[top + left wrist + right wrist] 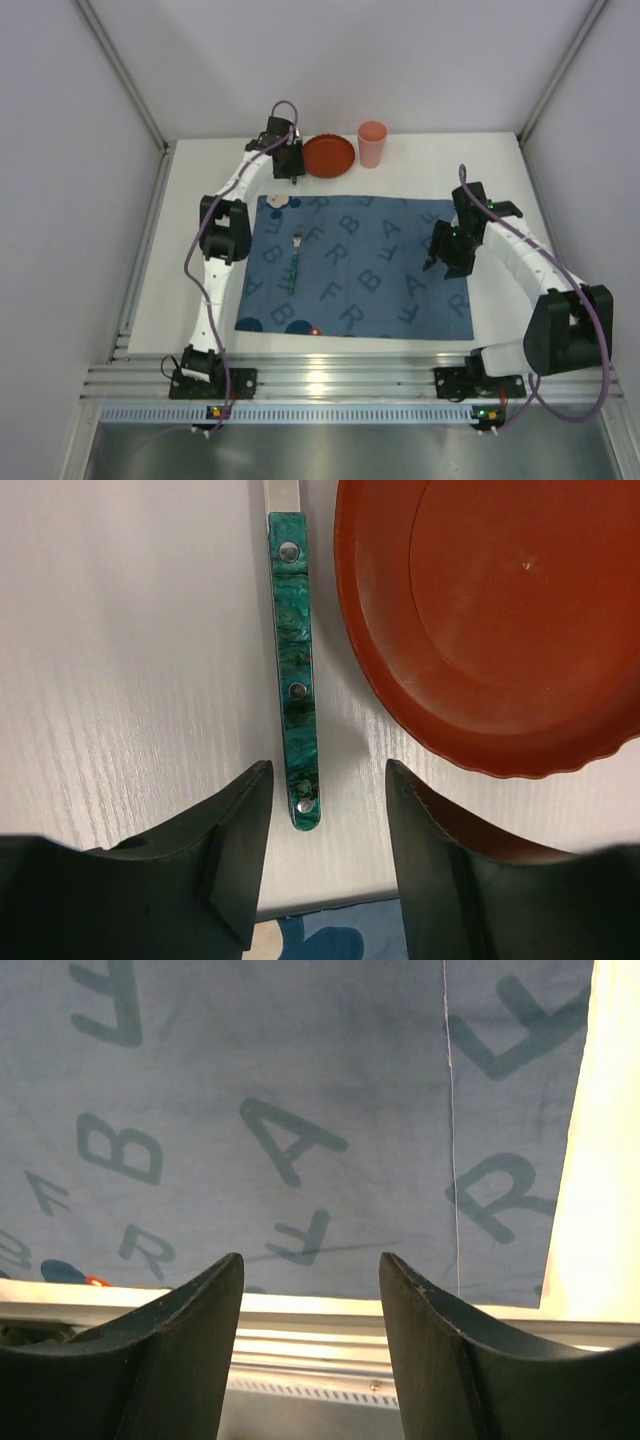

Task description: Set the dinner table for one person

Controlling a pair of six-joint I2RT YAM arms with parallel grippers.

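hovering low over the white dinner table [500,170], the left gripper [292,172] stands with its jaws partly spread around the tail end of a green-handled utensil [297,680]. seen from the left wrist, the marbled, three-rivet handle runs straight ahead from between the two black fingers [235,840], with a gap of bare tabletop [120,630] showing on either side, so nothing is gripped. only a short strip of flat metal shows beyond the handle, too little to say what kind of utensil it is. just to the right of this gripper [326,770] lies a red plate [500,610], its rim close beside the handle and close to the right-hand finger; whether they touch cannot be told. farther right of the plate [328,156], in the overhead view, an orange cup [372,143] stands upright near it. behind the left gripper a blue letter-printed mat [360,270] is spread on the table, and a green-handled fork [295,258] lies on its left part. the right gripper [440,262] hangs above the mat's right part, well apart from the fork. its wrist camera shows the fingers [170,1350] parted about as far, with nothing between them but the printed cloth [300,1110] below and the mat's right edge off to the gripper's [310,1265] right.
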